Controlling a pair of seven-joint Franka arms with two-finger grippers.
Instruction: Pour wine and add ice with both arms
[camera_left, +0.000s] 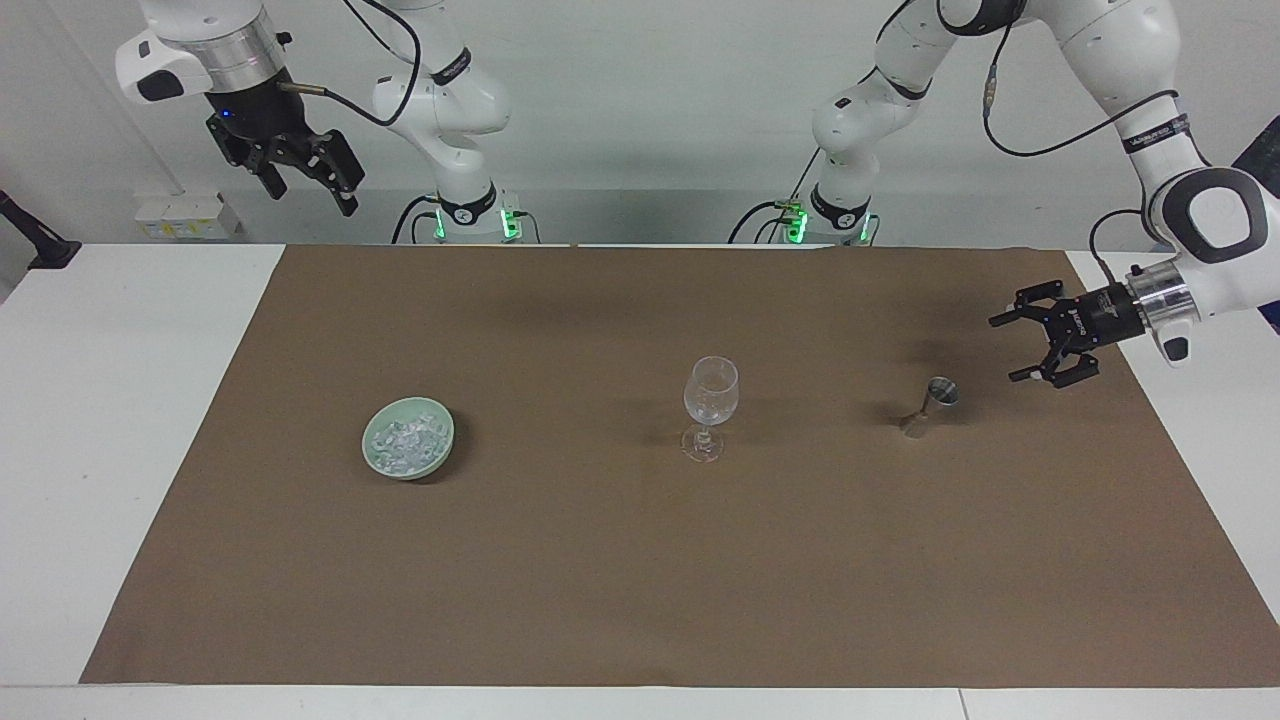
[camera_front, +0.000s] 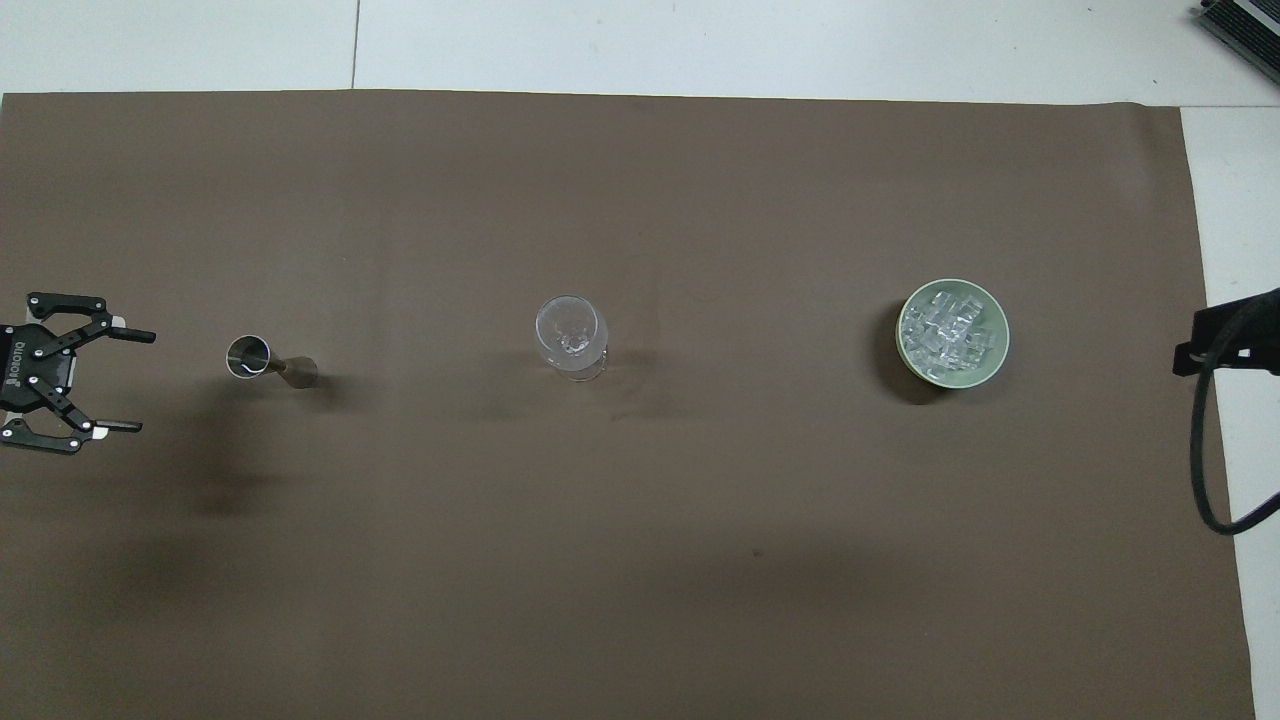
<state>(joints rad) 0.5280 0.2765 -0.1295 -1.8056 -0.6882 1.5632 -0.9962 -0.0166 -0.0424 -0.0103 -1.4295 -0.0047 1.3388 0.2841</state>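
- Both sets of jaws stand spread wide and hold nothing, as you can see in either view.
- Your left gripper (camera_left: 1008, 347) hovers tilted halfway down over the brown mat (camera_left: 600, 560) at the left arm's end of the table, fingers aimed toward the measuring cup (camera_left: 932, 404), near it but clear of it.
- Your right gripper (camera_left: 310, 188) hangs high at the right arm's end, fingers pointing down; that arm waits.
- You find the ice (camera_left: 405, 441) heaped in a pale green bowl (camera_left: 440, 450) toward the right arm's end; the heap has no clear long axis.
- Your wine glass (camera_left: 710, 405) stands upright between the bowl and the cup, well apart from both.
- Your measuring cup is a slim metal double cone, standing upright on the mat.
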